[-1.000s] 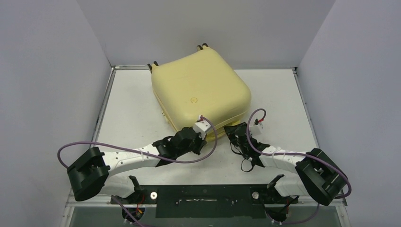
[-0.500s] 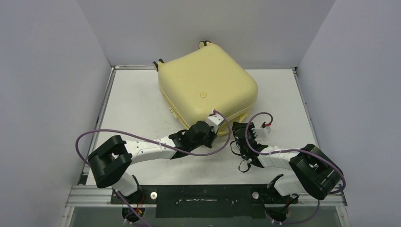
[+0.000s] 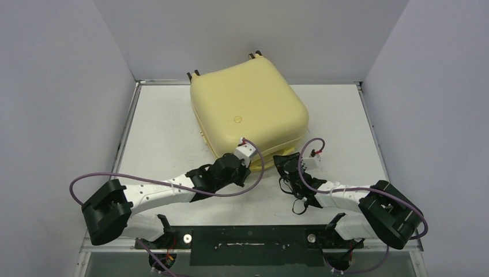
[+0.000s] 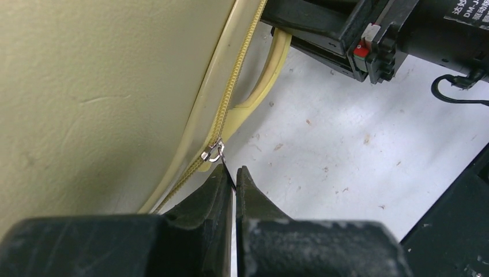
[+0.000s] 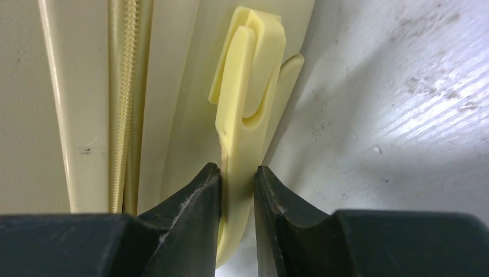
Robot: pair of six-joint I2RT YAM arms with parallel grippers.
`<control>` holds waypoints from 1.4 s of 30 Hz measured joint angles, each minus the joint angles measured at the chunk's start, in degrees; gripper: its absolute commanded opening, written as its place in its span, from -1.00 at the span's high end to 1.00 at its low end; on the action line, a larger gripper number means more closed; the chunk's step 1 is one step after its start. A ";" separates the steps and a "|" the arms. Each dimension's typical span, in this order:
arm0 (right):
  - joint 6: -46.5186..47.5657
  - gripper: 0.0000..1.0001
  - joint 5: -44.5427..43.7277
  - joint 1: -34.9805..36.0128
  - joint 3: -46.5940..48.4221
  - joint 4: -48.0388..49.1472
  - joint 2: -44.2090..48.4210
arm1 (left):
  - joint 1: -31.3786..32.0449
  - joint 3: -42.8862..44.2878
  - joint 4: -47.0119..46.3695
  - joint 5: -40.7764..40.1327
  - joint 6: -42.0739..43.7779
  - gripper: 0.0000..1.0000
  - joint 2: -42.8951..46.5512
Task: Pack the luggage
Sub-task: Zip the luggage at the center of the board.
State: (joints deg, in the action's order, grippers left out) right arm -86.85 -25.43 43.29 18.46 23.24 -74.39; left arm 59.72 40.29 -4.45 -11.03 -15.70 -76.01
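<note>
The pale yellow luggage [image 3: 248, 109] lies closed on the white table, its wheels [image 3: 254, 55] at the far side. My left gripper [image 3: 247, 162] is at its near edge, shut on the thin dark zipper pull [image 4: 229, 176] that hangs from the silver slider [image 4: 212, 152] on the seam zipper [image 4: 239, 63]; the left gripper [image 4: 233, 172] shows only a sliver between its fingertips. My right gripper [image 3: 285, 160] is just to the right, and the right gripper [image 5: 237, 170] is shut on the yellow luggage handle [image 5: 245, 98], beside the zipper [image 5: 124, 115].
The white table [image 3: 346, 127] has grey walls on three sides and a raised rim [image 3: 130, 115] on the left. Purple cables [image 3: 92, 179] loop off both arms. My right arm's black wrist [image 4: 369, 34] sits close above the handle in the left wrist view.
Half a second ago the luggage had swung right and away with the left arm stretched out. Now it is back left, near where it lay a second ago, and the left arm has drawn back.
</note>
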 measured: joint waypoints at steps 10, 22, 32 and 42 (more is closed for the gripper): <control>-0.07 1.00 0.66 0.98 1.36 -1.29 -1.53 | -0.04 0.74 -0.59 -0.31 -3.58 1.00 -1.73; -2.60 1.00 -7.15 3.72 2.16 1.64 -5.62 | -0.02 13.16 1.70 -0.31 -2.86 1.00 -13.00; -2.34 1.00 -7.91 4.17 2.23 1.29 -4.57 | -0.04 12.22 -5.35 0.31 -1.33 1.00 -15.19; -3.26 1.00 -10.69 5.51 2.14 2.12 -5.57 | -0.20 16.13 -7.10 1.33 2.14 1.00 -20.04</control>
State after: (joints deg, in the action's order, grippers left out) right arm -90.11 -36.12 48.80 20.60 25.36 -79.96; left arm 59.53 56.42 -11.55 -9.69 -13.56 -96.05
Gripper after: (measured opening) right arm 0.237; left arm 0.015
